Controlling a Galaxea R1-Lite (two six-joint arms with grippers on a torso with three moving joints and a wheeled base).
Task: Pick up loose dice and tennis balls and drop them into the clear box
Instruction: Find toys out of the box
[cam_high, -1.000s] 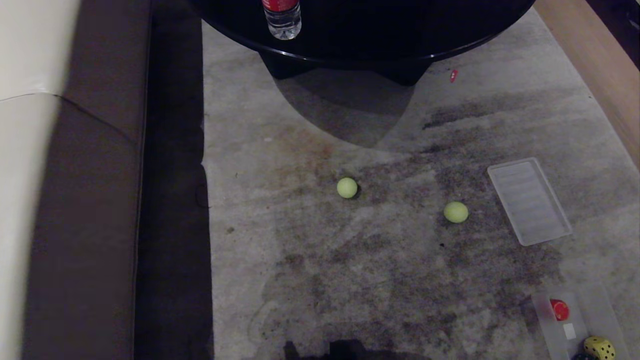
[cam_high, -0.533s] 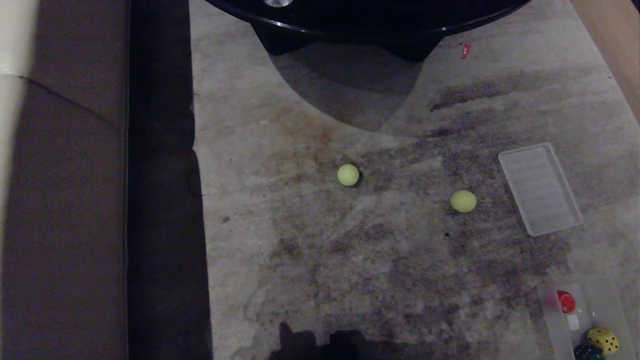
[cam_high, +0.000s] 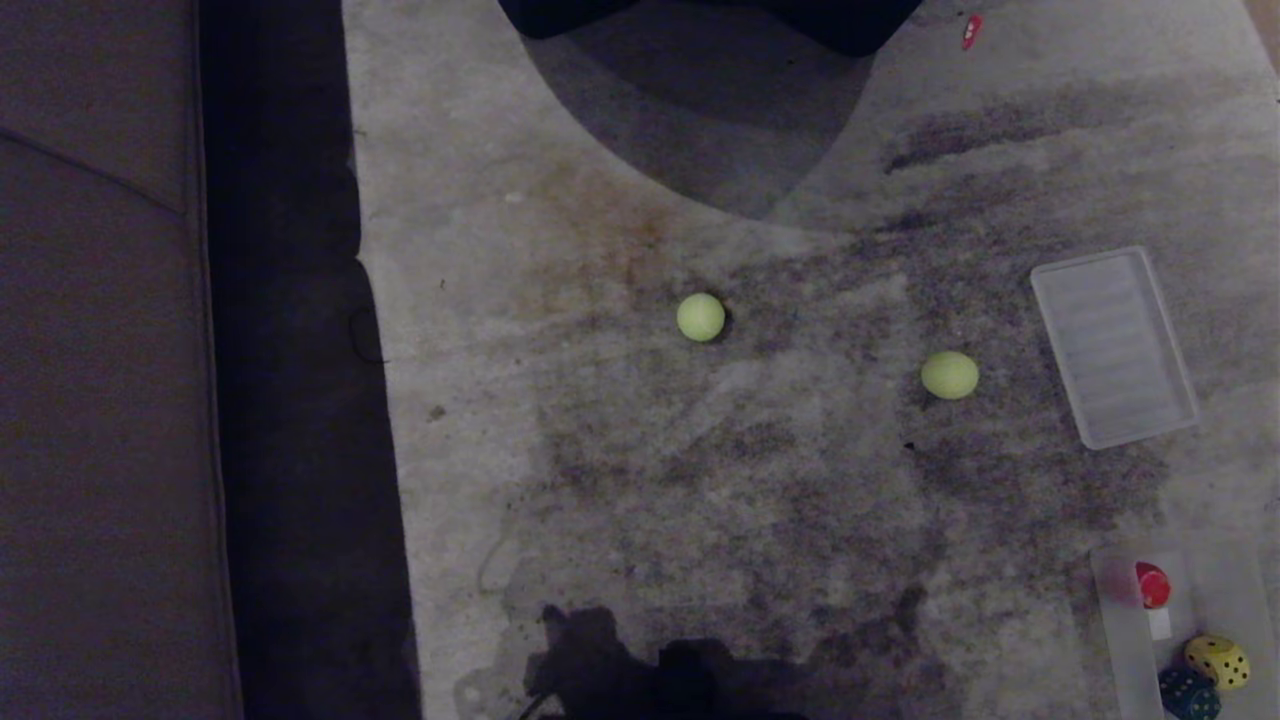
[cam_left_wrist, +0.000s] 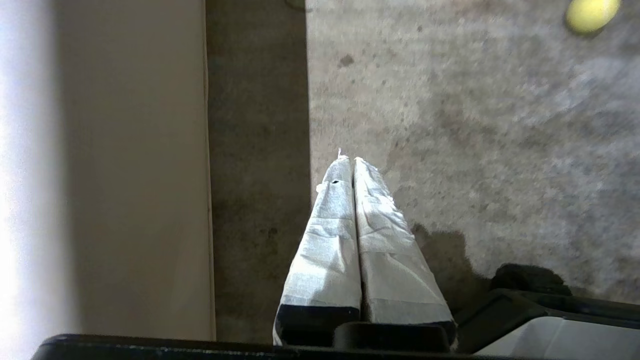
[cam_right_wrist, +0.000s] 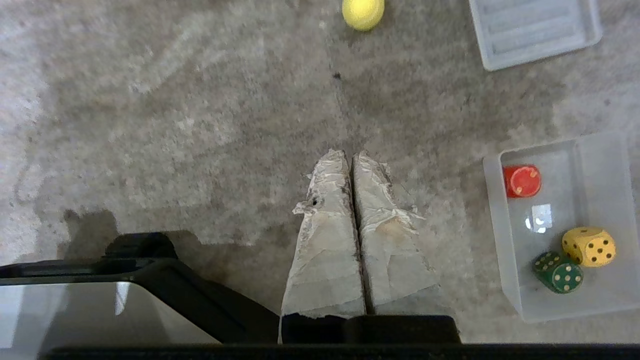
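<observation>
Down on the stained grey carpet (cam_high: 620, 480), the head view shows two tennis balls lying loose: one tennis ball (cam_high: 700, 317) near the middle and a second tennis ball (cam_high: 949, 375) to its right, well apart from each other. Right of the second ball lies a flat ribbed lid (cam_high: 1113, 345), and at the lower right corner sits the clear box (cam_high: 1118, 640), holding a red rounded piece (cam_high: 1152, 585), a yellow die (cam_high: 1217, 661) and a dark green die (cam_high: 1188, 693). A small red scrap (cam_high: 969, 31) lies far off near a dark table base (cam_high: 700, 12), and a brown sofa (cam_high: 95, 380) fills the left side. Neither arm shows here

From the left wrist view, the left gripper (cam_left_wrist: 353, 161) hangs above the carpet beside the sofa, its taped fingers pressed together and holding nothing; one ball is far off at the corner

From the right wrist view, the right gripper (cam_right_wrist: 350, 156) hangs over bare carpet, fingers pressed together and empty. The clear box lies near it to one side with the three pieces inside; the second ball and the lid lie farther ahead
</observation>
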